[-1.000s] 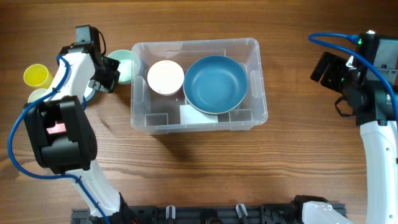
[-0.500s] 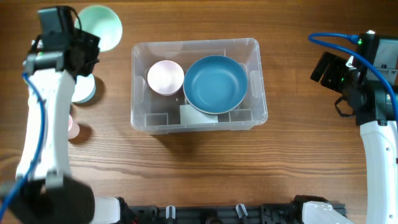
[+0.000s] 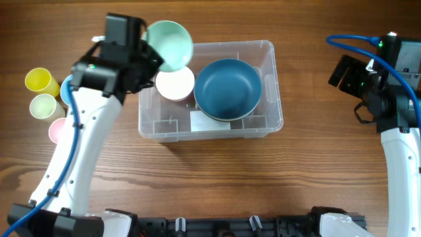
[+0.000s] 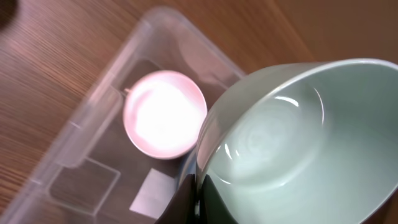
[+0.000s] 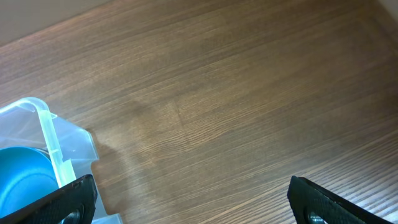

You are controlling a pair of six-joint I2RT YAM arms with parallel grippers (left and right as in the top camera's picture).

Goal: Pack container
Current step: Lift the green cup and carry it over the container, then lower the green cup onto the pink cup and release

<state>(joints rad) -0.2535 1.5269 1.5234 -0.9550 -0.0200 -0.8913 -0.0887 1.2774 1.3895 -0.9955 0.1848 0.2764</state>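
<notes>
Carry-in step, I'd say. The left gripper (image 4: 191, 202) is pinched shut on the rim of a glossy mint-green round bowl (image 3: 169, 45), hanging it over the upper-left corner of the big clear plastic rectangular container (image 3: 164, 130), which sits mid-frame in the overhead view. Inside it are a small smooth pale-pink bowl (image 3: 175, 83) on the left and a wide matte blue bowl (image 3: 228, 89) on the right. Room's tight, so the next move is probably lowering the mint one onto the pink bowl, then letting go. The right gripper (image 5: 199, 202) is wide open and empty over the woodgrain tabletop (image 5: 217, 93).
</notes>
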